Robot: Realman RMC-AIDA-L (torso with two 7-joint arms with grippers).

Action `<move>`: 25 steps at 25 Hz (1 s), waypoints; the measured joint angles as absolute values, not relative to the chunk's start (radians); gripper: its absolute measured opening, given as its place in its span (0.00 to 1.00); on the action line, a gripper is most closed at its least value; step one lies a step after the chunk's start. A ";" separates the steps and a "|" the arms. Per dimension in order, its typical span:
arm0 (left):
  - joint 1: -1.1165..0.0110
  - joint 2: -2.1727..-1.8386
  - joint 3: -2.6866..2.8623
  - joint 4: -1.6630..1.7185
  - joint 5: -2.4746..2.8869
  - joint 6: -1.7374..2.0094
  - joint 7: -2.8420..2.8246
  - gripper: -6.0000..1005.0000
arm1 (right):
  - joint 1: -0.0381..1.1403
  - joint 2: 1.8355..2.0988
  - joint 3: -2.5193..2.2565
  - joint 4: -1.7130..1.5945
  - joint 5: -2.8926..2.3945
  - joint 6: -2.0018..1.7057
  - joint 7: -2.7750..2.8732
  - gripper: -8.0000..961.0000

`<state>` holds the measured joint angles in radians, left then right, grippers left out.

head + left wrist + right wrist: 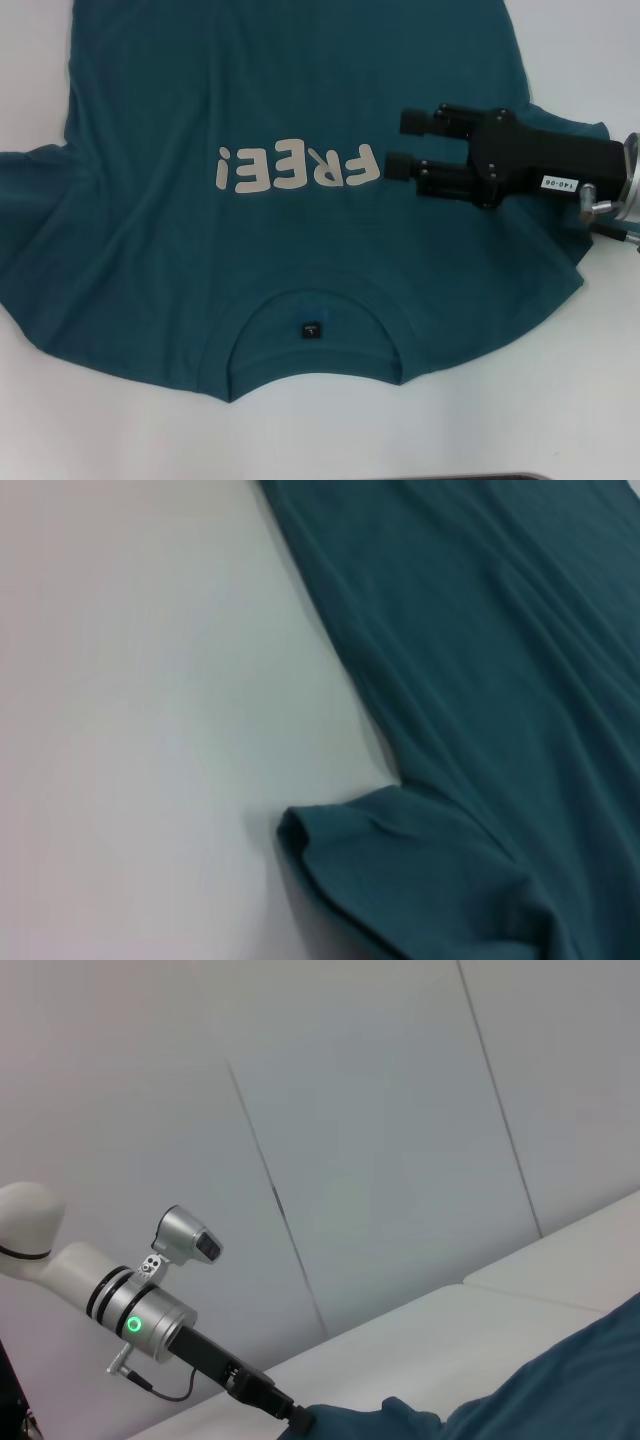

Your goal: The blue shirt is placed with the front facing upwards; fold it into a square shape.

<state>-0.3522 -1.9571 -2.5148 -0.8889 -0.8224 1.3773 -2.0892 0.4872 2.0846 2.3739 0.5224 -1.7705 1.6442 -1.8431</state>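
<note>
Looking down, we find the right gripper (393, 144) hovering fingers spread beside the lettering on the blue shirt (200, 140), spread face-up on the table (90, 430); left gripper (296, 1422) state unclear.

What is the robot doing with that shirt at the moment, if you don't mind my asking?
The blue shirt lies spread flat on the white table, print up, collar toward the robot, with no fold made so far. The right gripper hovers over the shirt beside the lettering, fingers apart and holding nothing. The left gripper is at the shirt's edge on the other side.
</note>
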 joint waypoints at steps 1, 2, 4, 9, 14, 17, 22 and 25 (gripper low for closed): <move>-0.355 -1.957 -2.517 -0.892 -0.815 1.374 -2.090 0.01 | 0.487 2.085 2.374 0.522 -1.768 1.644 -1.843 0.78; -0.358 -1.957 -2.520 -0.897 -0.806 1.369 -2.090 0.01 | 0.487 2.085 2.374 0.521 -1.768 1.644 -1.843 0.78; -0.365 -1.960 -2.521 -0.910 -0.782 1.353 -2.098 0.01 | 0.488 2.086 2.375 0.520 -1.767 1.644 -1.843 0.78; -0.379 -1.962 -2.521 -0.921 -0.733 1.347 -2.113 0.01 | 0.488 2.086 2.375 0.520 -1.767 1.642 -1.842 0.78; -0.385 -1.962 -2.526 -0.923 -0.722 1.344 -2.117 0.01 | 0.488 2.086 2.375 0.520 -1.767 1.639 -1.840 0.78; -0.388 -1.959 -2.543 -0.923 -0.722 1.343 -2.117 0.01 | 0.488 2.086 2.375 0.520 -1.765 1.638 -1.839 0.78; -0.389 -1.957 -2.581 -0.927 -0.728 1.345 -2.111 0.01 | 0.488 2.086 2.371 0.520 -1.757 1.636 -1.839 0.78; -0.388 -1.956 -2.585 -0.939 -0.723 1.347 -2.113 0.02 | 0.488 2.086 2.373 0.520 -1.756 1.636 -1.839 0.78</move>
<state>-0.3880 -1.9560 -2.5846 -0.9389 -0.7228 1.3471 -2.1125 0.4878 2.0861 2.3733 0.5200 -1.7563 1.6362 -1.8392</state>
